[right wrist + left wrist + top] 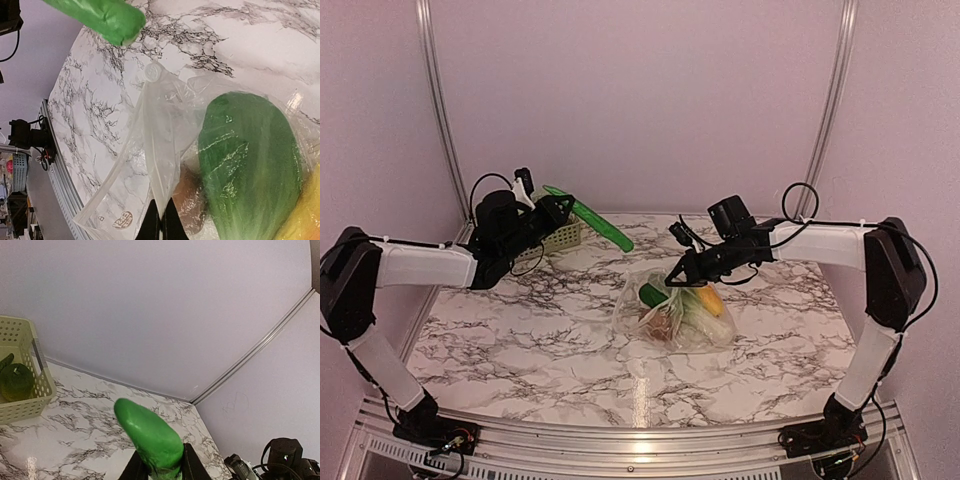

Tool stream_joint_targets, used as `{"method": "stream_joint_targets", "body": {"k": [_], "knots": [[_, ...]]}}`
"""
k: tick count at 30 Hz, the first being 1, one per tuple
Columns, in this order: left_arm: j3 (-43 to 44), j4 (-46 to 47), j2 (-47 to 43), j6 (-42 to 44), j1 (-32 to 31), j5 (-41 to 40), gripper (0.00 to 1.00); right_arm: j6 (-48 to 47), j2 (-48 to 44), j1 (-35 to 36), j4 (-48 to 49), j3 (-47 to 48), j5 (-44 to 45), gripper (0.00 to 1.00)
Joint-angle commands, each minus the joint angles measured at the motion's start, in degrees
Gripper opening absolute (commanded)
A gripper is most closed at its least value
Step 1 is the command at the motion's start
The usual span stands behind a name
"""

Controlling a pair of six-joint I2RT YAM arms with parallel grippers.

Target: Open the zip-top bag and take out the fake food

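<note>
Two containers sit on your marble worktop (pixel 520 340): the clear floppy plastic bag (pixel 675 322) right of centre, holding green, yellow and brown toy food (pixel 688 303), and a pale lattice basket (pixel 30 400) at the far-left edge, whose dark green toy (pixel 15 382) only your left wrist view shows. Your left gripper (pixel 160 466) clamps a long green plastic vegetable (pixel 590 220); your right gripper (pixel 160 225) pinches bag film.

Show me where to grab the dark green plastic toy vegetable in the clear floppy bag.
Probably across its narrow width near the rounded end, from the side facing the left arm. The dark green plastic toy vegetable lies in the clear floppy bag, that end free of the other toys; the right gripper pinches film beside it.
</note>
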Motion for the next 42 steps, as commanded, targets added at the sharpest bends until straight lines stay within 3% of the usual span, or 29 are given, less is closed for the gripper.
{"method": "stream_joint_targets", "body": {"k": [1,17,30,40,42], "knots": [[5.5,-5.9,-1.1,1.3,5.7,-4.6,0.0,-1.6,-1.7,-0.2,-1.5,0.2,0.1,0.0],[17.9,-6.2,12.1,-8.4,19.1,-19.7,0.0,-4.1,0.0,-0.2,-4.1,2.8,0.2,0.0],[27.2,-6.2,26.6,-19.2,20.5,-28.0,0.0,-4.7,0.8,-0.2,-4.5,3.5,-0.5,0.0],[34.2,-13.6,33.7,-23.8,21.0,-30.1,0.08,-5.5,0.6,-0.2,-5.6,3.8,-0.2,0.0],[34.0,-14.2,33.7,-24.9,21.3,-29.7,0.15,-5.6,0.6,-0.2,-5.6,3.8,-0.2,0.0]]}}
